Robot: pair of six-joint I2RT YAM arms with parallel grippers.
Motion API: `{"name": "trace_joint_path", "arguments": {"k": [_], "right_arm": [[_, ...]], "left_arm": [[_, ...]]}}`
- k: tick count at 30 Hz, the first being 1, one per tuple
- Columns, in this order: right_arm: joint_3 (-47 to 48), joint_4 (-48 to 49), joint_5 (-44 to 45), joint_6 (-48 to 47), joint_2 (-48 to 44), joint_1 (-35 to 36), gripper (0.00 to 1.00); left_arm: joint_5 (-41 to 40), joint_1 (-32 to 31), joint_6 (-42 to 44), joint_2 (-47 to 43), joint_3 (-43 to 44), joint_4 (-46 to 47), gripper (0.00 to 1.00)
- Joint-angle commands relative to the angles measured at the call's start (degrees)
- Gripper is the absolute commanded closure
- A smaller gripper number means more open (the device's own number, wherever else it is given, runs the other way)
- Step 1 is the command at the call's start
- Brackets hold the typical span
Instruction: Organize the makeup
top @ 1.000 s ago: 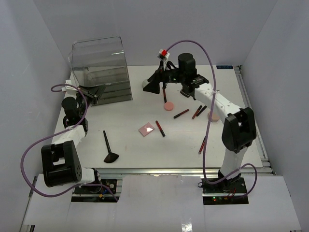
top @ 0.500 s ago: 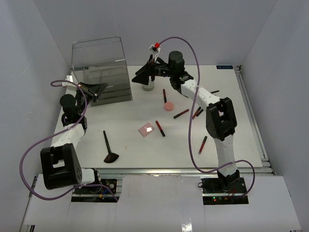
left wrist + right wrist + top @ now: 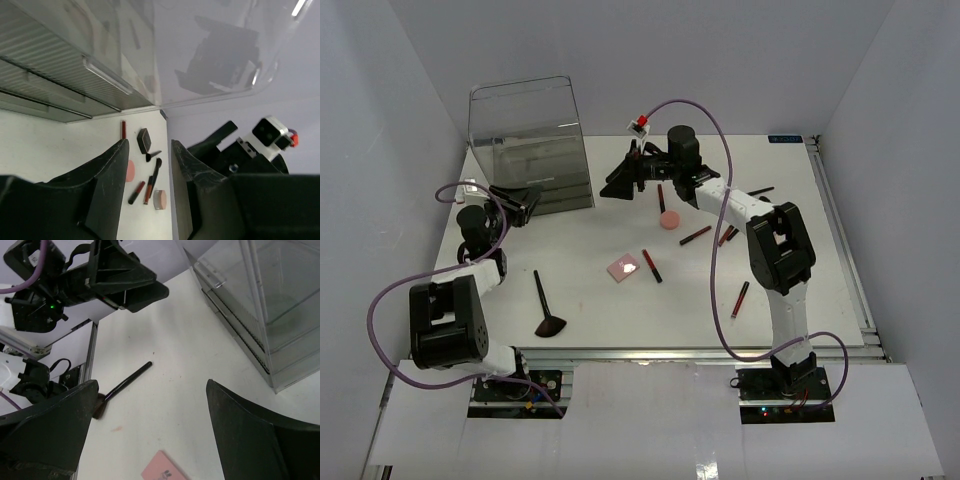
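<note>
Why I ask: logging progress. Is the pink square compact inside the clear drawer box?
No, the pink square compact lies on the open table, well apart from the clear drawer box.

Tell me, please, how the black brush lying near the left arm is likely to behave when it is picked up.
The brush has a thin, straight handle, so it is probably stiff and light. Its broad dark head looks like bristles, which would likely give if pushed there. That flat head should keep it from rolling.
</note>
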Motion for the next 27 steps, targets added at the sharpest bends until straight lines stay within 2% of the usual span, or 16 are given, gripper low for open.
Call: {"name": "trace_joint_path", "arguments": {"k": [1,13,20,24,27], "right_arm": [[-3.57,2.09,-3.96,-4.83,-7.31,0.05,0.06],[-8.54,0.85,-4.95,-6.80,-13.22,-0.83,0.06],[-9.58,-0.43,-5.21,-8.19,-13.89,-0.83,0.06],[-9.64,-0.47,-5.03,-8.33,-13.70,-0.87,0.06],[-9.47,-0.80,-5.30,-8.36,-13.39,-0.83,0.06]], "left_arm": [[-2.68,-0.10,0.30,4.39,3.34,3.82,0.47],[-4.99,-0.10,-2.70,14.10,9.76,4.36,0.48],[-5.86,-0.10,-3.30,16.11,12.12,3.59,0.51],[-6.23,-0.10,-4.38,16.93,12.10,3.31,0.60],[-6.11,-0.10,-5.22,17.77,12.08,3.97,0.76]]}}
